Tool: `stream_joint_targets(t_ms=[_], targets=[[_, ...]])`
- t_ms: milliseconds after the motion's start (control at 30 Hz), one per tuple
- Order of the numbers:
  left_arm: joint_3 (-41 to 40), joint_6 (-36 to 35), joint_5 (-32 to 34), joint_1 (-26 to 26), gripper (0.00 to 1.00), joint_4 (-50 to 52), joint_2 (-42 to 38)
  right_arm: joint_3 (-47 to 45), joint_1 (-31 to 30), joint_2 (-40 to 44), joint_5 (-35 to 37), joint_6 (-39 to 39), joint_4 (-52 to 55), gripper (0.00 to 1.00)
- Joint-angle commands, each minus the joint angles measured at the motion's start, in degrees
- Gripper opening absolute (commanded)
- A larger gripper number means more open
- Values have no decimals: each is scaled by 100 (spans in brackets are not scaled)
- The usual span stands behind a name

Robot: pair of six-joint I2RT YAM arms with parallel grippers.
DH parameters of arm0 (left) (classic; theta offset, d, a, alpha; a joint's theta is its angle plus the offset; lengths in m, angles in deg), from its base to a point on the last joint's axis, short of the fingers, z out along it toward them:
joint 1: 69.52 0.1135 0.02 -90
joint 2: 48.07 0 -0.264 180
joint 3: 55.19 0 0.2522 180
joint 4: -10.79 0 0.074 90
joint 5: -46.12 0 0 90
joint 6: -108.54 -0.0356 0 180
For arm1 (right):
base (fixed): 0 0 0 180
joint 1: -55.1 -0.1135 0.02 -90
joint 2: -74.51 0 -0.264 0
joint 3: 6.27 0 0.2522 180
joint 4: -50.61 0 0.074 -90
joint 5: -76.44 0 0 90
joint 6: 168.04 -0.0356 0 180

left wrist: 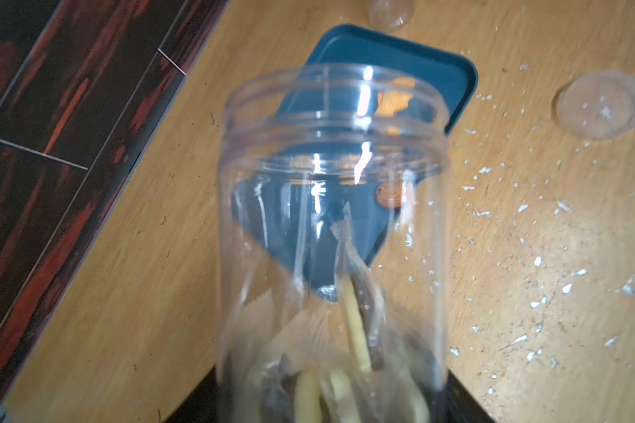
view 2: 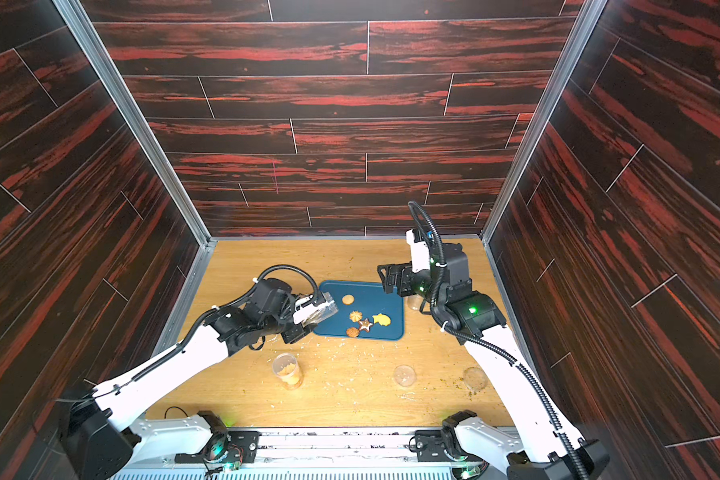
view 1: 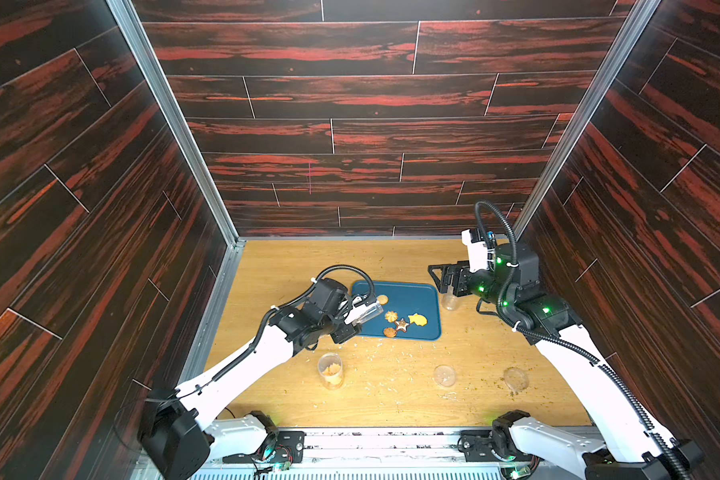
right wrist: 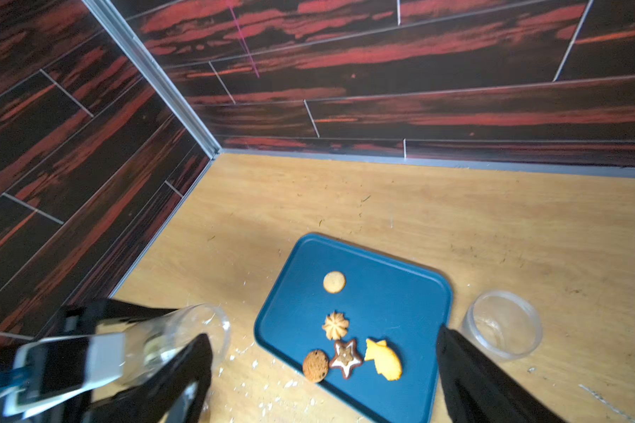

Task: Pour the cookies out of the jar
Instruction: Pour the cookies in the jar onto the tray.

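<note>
My left gripper is shut on a clear, lidless jar. The jar is tilted with its mouth over the left edge of a blue tray. In the left wrist view the jar is blurred, and yellow and dark cookies sit near its base by the jaws. Several cookies lie on the tray: round, swirl, star, fish-like and dark round. My right gripper hovers open above the tray's right side with nothing in it.
A second clear jar with orange pieces stands upright in front of the tray. An empty jar stands by the tray's right edge. Two clear lids and pale crumbs lie on the wooden table; walls close three sides.
</note>
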Motion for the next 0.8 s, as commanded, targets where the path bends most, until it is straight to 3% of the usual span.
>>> stream_joint_targets(t_ms=[0,233,433,767], targets=[[323,-364,-53,1,40,225,118,205,21,-265,-310,-231,425,98],[448,-645,-217,19,40,483,270,42,21,-372,-470,-902,572,98],[661,-238,-488,21,40,724,495,-20,63,-253,-625,-823,584,98],[822,-462,-370,18,41,1179,854,-130,232,-181,-935,-741,667,98]])
